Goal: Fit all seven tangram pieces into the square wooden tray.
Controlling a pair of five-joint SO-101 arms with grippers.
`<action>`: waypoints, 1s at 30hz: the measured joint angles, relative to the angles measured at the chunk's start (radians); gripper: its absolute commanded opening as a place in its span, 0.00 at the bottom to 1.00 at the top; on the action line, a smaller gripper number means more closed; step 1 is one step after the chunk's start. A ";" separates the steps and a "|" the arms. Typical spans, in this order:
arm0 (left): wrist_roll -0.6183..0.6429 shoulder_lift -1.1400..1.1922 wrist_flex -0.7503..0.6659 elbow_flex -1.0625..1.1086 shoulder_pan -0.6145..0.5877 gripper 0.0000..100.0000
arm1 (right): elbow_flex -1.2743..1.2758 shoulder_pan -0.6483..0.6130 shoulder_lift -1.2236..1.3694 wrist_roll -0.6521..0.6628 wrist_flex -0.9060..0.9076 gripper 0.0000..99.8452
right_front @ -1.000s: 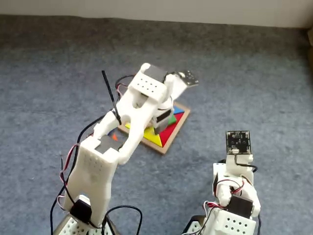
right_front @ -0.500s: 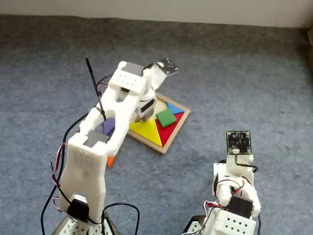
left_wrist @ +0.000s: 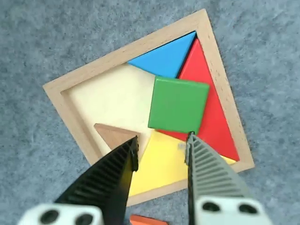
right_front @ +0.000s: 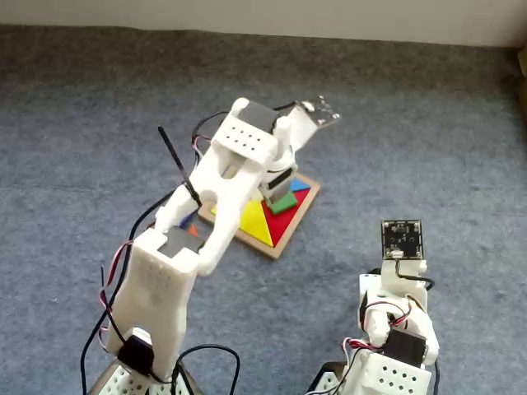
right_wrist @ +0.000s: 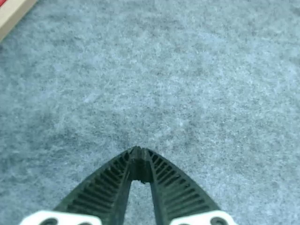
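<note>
The left arm [right_front: 239, 164] extends from the near-left corner of the counter [right_front: 428, 148] and ends above the square wooden tray [right_front: 296, 220], which lies near the centre of the counter. The left gripper [left_wrist: 162, 140] hangs over the tray [left_wrist: 122, 51] with its jaws about half open and holding nothing.

An orange piece [left_wrist: 147, 219] lies on the counter just outside the tray rim. Inside the tray:
- A brown triangle [left_wrist: 112, 136] lies beside a yellow triangle [left_wrist: 161, 161].
- A green square [left_wrist: 178, 104] sits in the middle and appears to rest partly over a red triangle [left_wrist: 211, 117].
- A blue triangle [left_wrist: 166, 58] fills one corner, touching the red triangle.
- Part of the tray floor is bare.

The right arm [right_front: 395, 329] stands at the near-right, well apart from the tray. The right gripper [right_wrist: 139, 152] points at bare counter, jaws closed together on nothing.
</note>
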 measured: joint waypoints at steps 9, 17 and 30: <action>0.003 0.000 -0.138 0.132 0.000 0.18 | 0.000 0.000 0.000 0.000 0.000 0.01; 0.003 -0.006 -0.233 0.166 -0.032 0.18 | 0.000 0.000 0.000 0.000 0.000 0.01; 0.003 -0.005 -0.311 0.173 -0.138 0.18 | 0.000 0.000 0.000 0.000 0.000 0.01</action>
